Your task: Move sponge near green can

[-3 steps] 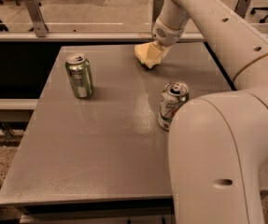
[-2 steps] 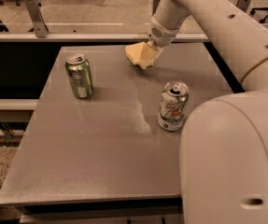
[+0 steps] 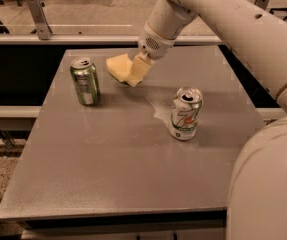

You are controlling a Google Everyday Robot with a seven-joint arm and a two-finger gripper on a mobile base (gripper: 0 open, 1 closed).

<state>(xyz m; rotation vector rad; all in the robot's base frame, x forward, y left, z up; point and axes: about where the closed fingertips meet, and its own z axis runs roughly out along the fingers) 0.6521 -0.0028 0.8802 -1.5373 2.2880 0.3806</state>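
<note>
The carry is in hand: the tool (image 3: pixel 135 73) is clenched on the pale yellow sponge (image 3: pixel 117 66) at its right edge, low over the back of the table (image 3: pixel 108 174), near the green can (image 3: pixel 85 81) to the left. Next, I judge, comes a short move left and down, then a release without knocking the can. Whether the sponge touches the table is hard to tell; the 7-Up can (image 3: pixel 186 114) stands well apart
</note>
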